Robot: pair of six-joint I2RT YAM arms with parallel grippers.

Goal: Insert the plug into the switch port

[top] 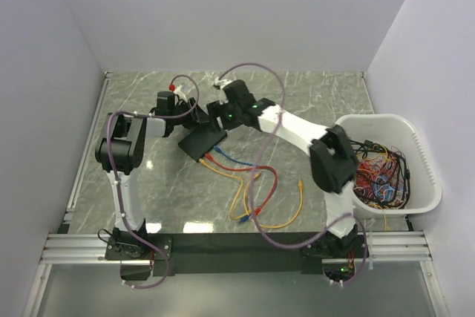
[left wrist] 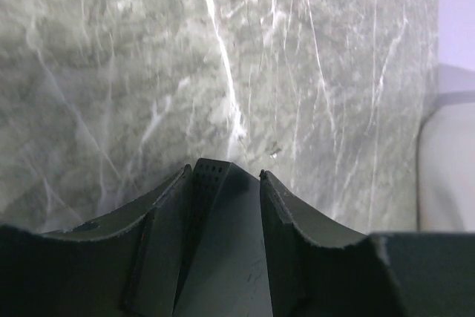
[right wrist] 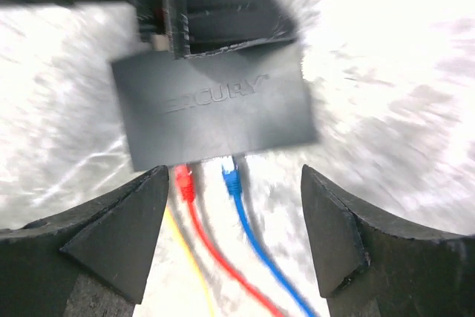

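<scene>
Marble top (top: 326, 102), switch (right wrist: 215, 109) in L pincer (left wrist: 224, 174), beyond spread R pincer (right wrist: 234, 176)

One black switch (top: 202, 142), one red cable (right wrist: 183, 183), one blue cable (right wrist: 232, 181), two yellow cables (right wrist: 185, 254), one white tub (top: 427, 176)

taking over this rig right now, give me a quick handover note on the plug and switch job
Left gripper: shut on the far edge of the switch.
Right gripper: open, empty, facing the port side.
Done: the red plug and blue plug sit at the ports and look inserted. The wrist view is blurred, so check seating.
Left: one yellow cable has its end hidden behind a finger. Confirm it, then release the switch.
</scene>
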